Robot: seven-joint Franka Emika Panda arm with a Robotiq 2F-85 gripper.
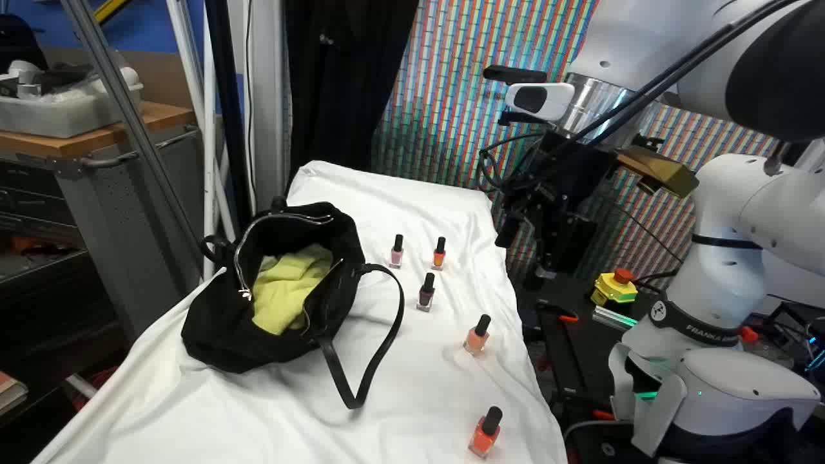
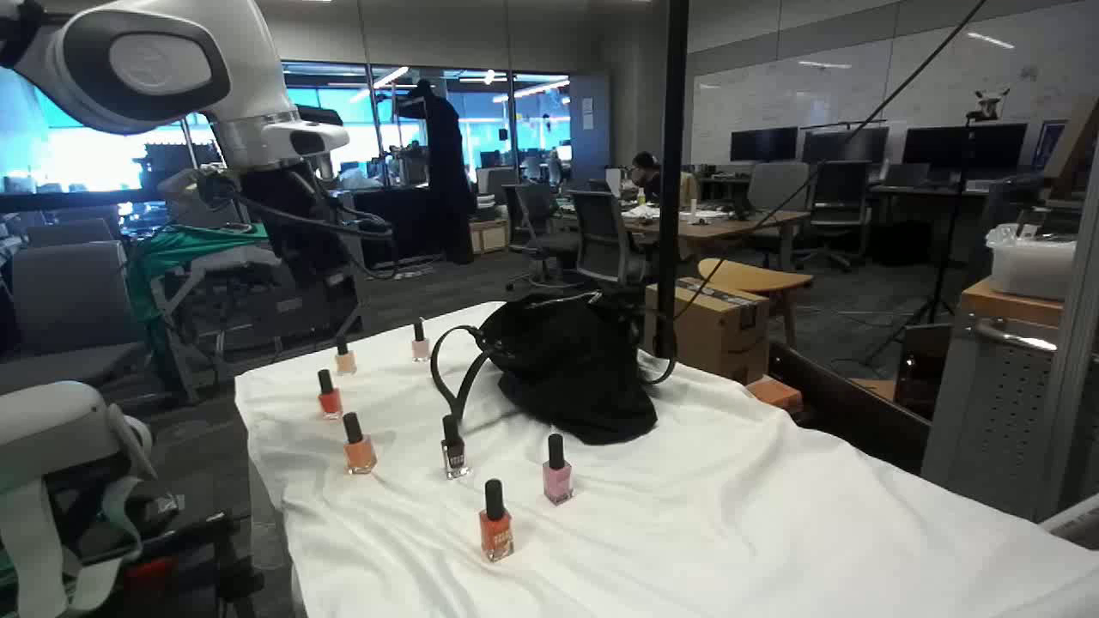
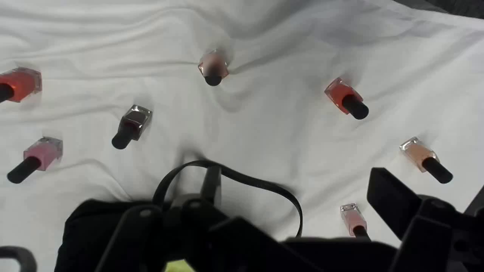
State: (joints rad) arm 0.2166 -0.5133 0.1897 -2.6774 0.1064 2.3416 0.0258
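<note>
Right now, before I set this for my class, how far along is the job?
Looks done: the black bag sits open, with yellow-green cloth inside. In hand: nothing; the gripper is open and empty. Probably left: seven nail polish bottles stand upright on the white cloth, none gripped. Anything deeper in the bag is hidden.

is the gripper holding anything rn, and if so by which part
Nothing is held: the gripper stands open, its jaws wide apart with nothing gripped between them.
</note>
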